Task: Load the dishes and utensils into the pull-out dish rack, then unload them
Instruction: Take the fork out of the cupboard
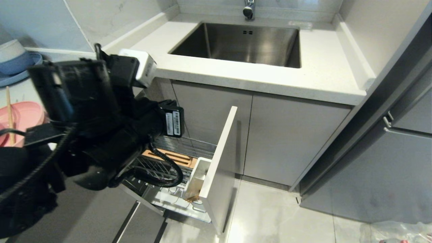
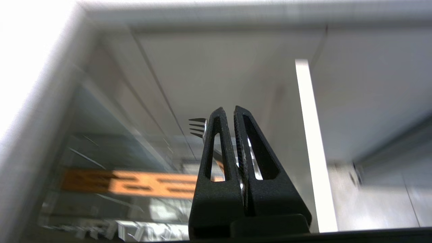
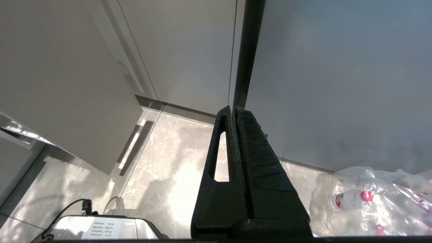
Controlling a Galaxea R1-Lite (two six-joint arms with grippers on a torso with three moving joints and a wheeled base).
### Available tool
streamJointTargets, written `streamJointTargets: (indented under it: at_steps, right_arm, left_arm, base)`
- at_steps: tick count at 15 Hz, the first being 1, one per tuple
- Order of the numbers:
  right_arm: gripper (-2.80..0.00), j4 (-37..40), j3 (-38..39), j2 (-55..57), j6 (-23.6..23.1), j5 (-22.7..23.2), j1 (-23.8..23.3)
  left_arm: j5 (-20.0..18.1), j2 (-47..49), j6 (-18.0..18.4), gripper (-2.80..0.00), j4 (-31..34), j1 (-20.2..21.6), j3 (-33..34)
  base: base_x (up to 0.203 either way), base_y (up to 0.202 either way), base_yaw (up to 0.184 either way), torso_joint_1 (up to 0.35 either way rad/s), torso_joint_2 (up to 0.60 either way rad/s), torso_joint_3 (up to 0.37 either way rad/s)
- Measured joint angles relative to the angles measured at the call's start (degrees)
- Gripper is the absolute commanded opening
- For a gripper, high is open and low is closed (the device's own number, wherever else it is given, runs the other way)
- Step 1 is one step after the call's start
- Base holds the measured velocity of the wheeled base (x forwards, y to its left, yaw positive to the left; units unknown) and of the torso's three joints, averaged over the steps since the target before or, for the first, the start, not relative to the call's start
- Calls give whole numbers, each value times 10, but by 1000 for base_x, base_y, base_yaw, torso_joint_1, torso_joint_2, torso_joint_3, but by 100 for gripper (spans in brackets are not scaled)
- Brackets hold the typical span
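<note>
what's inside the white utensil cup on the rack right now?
The white utensil cup looks empty near its rim; its bottom is hidden. The fork is outside it, in the left gripper.

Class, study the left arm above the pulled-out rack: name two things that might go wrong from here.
1. The left pincer pinches the fork by its handle, so it might swivel or slip.
2. The white utensil cup hugs the cabinet front; the tines may catch its rim.
</note>
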Motion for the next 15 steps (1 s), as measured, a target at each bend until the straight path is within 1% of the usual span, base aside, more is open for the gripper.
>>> streamJointTargets:
  at_steps: [2,3,5,6,8,10,12,15]
  right_arm:
    - [-280,0,0,0,0,0,0]
    - [-280,0,0,0,0,0,0]
    - [-280,0,0,0,0,0,0]
    - [-280,0,0,0,0,0,0]
    - [-280,0,0,0,0,0,0]
    - [-280,0,0,0,0,0,0]
    - [-280,0,0,0,0,0,0]
    - [-280,0,0,0,0,0,0]
  left_arm:
    - [33,-43,31,-280,-2,-21,-8]
    - [44,-65,44,-280,-2,-28,-14]
    - [50,-100,55,-280,-2,-31,-31]
    - [50,-115,60,-280,-2,-22,-40]
    - [48,-136,67,-280,-2,9,-54]
    - [41,-150,77,-280,-3,62,-68]
    - [25,-162,85,-280,-3,114,-81]
    - [22,-168,85,-280,1,195,-104]
  base:
    - [0,0,0,0,0,0]
    - [0,0,0,0,0,0]
    - [0,0,0,0,0,0]
    - [0,0,0,0,0,0]
    - [0,0,0,0,0,0]
    - [0,0,0,0,0,0]
    - [0,0,0,0,0,0]
    - [0,0,0,0,0,0]
